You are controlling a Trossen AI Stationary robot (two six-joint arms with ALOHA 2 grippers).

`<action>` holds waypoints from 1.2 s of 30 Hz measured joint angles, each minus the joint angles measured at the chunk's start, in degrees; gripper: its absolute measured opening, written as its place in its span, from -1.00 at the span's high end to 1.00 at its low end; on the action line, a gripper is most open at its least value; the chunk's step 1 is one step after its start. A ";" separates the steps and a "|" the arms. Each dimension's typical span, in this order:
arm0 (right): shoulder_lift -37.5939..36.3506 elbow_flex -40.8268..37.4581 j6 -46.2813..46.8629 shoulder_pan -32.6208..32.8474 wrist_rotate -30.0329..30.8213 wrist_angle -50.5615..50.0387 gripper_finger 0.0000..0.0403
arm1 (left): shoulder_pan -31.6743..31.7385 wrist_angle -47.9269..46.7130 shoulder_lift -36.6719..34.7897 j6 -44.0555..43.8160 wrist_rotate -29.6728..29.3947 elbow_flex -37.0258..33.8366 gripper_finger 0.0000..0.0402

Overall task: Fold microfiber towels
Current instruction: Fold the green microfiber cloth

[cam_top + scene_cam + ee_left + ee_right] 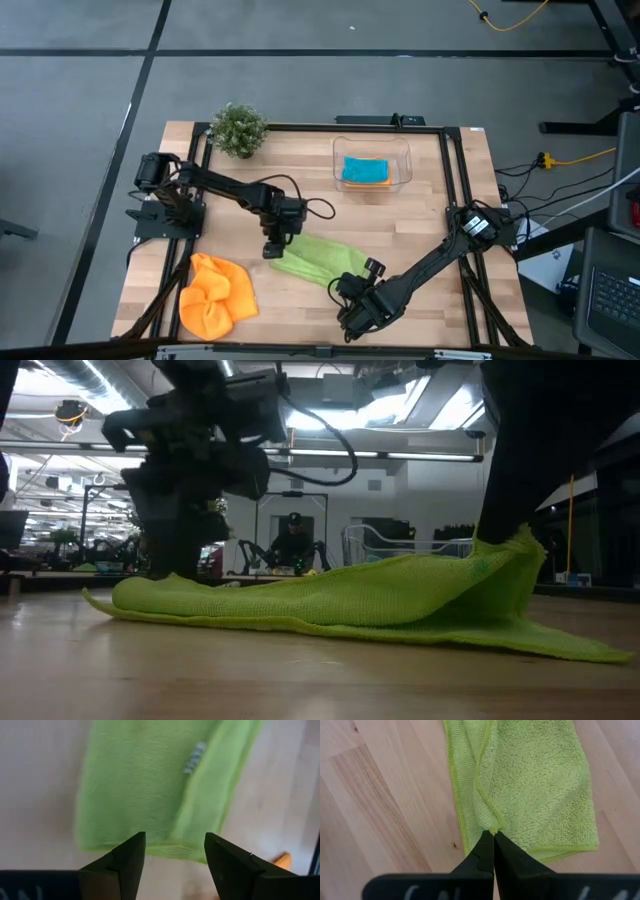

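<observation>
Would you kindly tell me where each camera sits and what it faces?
High view: overhead, straight down on the table; both arms show.
Low view: table height, level across the green towel; arms drop in from above.
Left wrist view: past the open left gripper onto the towel edge.
Right wrist view: past the right gripper, pinching a towel fold.
All four views share the green towel.

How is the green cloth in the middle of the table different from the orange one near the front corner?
The lime green towel lies stretched out fairly flat and long; the orange towel sits bunched in a rumpled heap. Both grippers are at the green one: the right gripper is pinched shut on one end, and the left gripper stands open at the other end. Nothing touches the orange one. Both are soft, fuzzy cloths lying on the wooden table.
</observation>
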 joint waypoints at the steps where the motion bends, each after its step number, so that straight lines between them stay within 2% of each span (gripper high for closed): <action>1: 0.00 0.00 0.00 0.00 -0.01 -0.01 1.00 | -0.43 0.48 0.08 0.00 0.11 0.01 0.02; 10: 0.00 0.02 -0.04 0.00 -0.10 -0.13 1.00 | -4.01 7.48 3.39 0.04 -2.76 0.07 0.02; 20: 0.00 0.02 -0.04 0.00 -0.63 -0.06 1.00 | -4.43 4.59 2.91 0.35 -3.35 0.07 0.17; 28: 0.00 0.02 -0.04 0.00 -0.60 -0.04 1.00 | -4.43 4.45 2.01 0.50 -3.37 0.08 0.44; 36: 0.00 0.02 0.08 0.00 -0.98 -0.07 1.00 | -4.58 2.28 -0.20 -1.61 -3.64 0.07 0.96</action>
